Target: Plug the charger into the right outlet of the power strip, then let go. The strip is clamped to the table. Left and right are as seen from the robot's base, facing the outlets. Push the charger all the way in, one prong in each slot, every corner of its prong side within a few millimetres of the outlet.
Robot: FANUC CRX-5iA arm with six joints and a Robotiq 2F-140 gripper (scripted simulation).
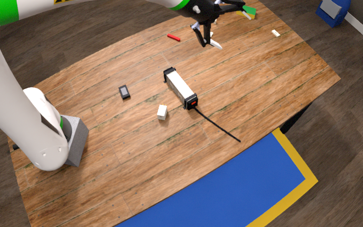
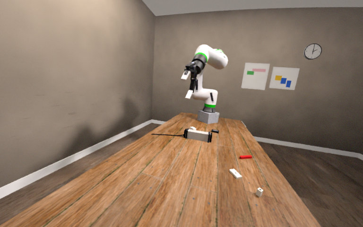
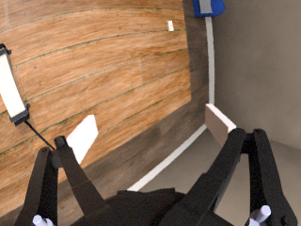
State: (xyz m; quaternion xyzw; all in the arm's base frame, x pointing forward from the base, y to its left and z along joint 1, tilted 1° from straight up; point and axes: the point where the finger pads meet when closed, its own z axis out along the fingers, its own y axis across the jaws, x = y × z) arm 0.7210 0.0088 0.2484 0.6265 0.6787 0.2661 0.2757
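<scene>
Approaching step, nothing grasped: gripper [image 1: 214, 37] high over far desk [image 1: 240, 88], fingers [image 1: 216, 44] fully spread, empty. Charger [image 1: 161, 111] near power strip [image 1: 179, 87], prongs probably up. Next: descend, grasp charger.

Taupe walls [image 2: 74, 66]; dark floor [image 2: 307, 171]

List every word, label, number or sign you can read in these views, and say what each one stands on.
No readable text in any view.
Clock on the wall: hands show, numerals too small to read.
Two wall posters: coloured blocks only, no words.
Yellow and black label on the arm: cut off by the frame's edge, unreadable.
Power strip and charger: no markings visible.
</scene>
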